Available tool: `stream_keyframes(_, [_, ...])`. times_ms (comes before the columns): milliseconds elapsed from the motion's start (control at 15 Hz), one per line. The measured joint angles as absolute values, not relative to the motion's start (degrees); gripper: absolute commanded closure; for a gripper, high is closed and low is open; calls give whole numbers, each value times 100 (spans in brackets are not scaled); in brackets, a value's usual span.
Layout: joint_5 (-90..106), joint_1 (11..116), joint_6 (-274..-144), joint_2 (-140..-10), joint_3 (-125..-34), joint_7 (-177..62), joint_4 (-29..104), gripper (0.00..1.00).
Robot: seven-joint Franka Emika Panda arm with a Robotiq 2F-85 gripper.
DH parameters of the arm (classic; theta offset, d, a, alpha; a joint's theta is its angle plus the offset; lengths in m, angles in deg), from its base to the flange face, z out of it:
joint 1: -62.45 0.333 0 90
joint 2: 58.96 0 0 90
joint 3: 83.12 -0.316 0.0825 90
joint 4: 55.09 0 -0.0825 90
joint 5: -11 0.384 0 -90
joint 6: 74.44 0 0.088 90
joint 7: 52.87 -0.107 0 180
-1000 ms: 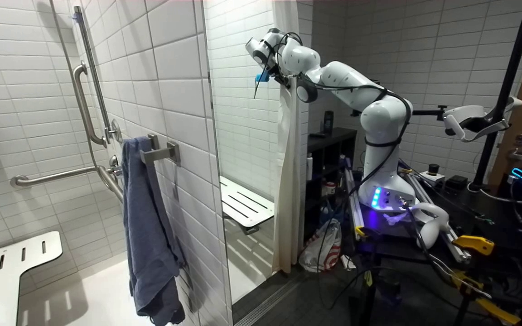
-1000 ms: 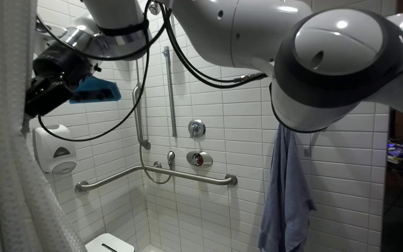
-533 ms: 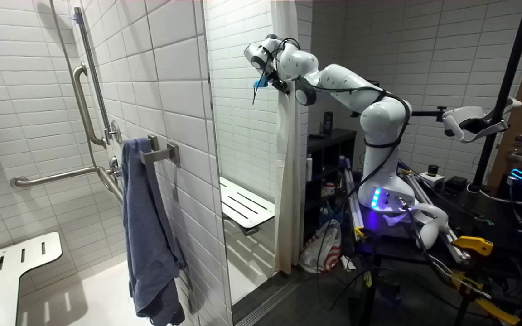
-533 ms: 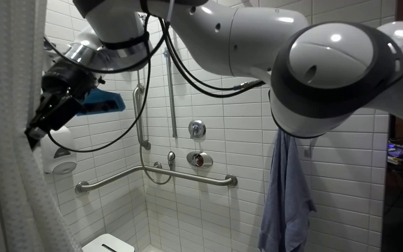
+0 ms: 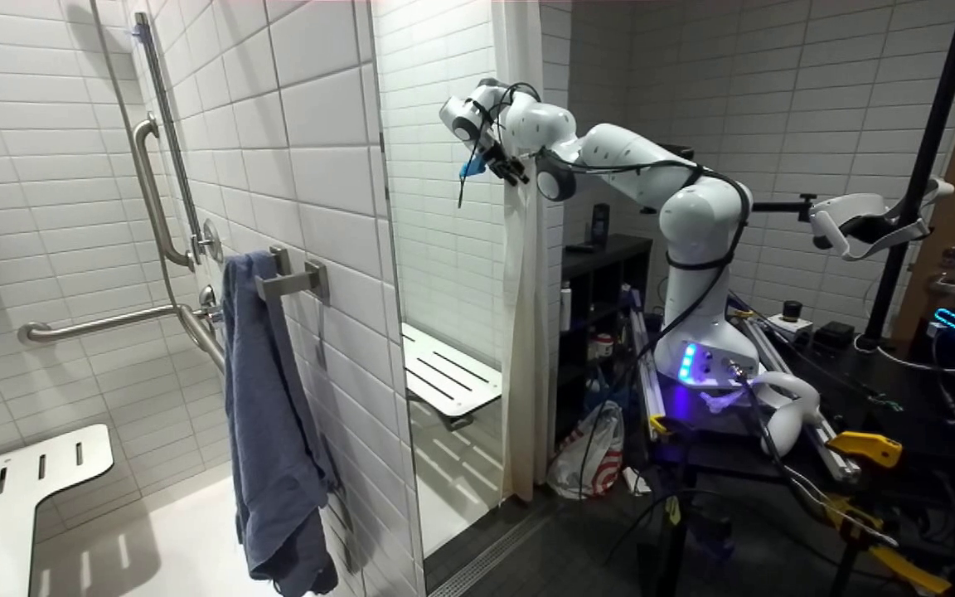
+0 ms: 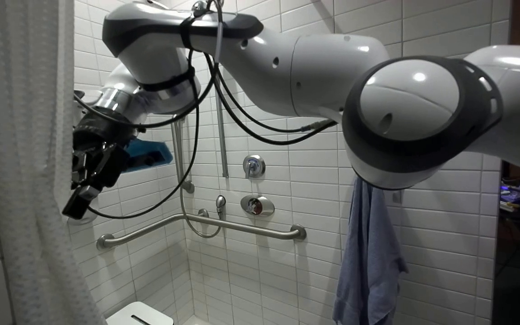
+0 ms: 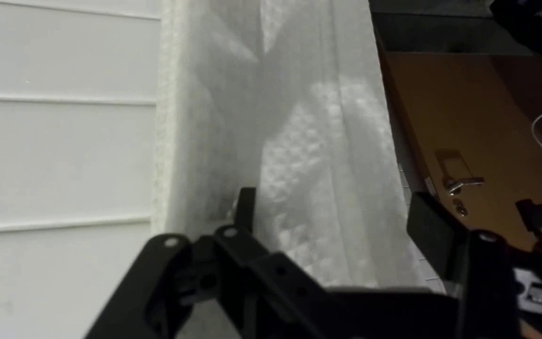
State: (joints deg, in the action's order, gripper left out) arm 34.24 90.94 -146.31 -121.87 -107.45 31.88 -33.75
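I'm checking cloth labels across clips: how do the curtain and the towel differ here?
The curtain is whitish; the towel is blue. The curtain is far longer than the towel. The open tool is by the curtain, away from the towel. Both hang in loose folds.

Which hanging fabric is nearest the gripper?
The white shower curtain: it hangs right by the open gripper, while the blue towel hangs farther off on the wall bracket.
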Motion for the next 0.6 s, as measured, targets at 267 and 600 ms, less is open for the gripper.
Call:
stream_keyframes(267, [3343, 9096, -14460, -12133, -10710, 2756, -3395, 0])
stream_keyframes(600, [3084, 9098, -14348, -11944, -10514, 2287, -3396, 0])
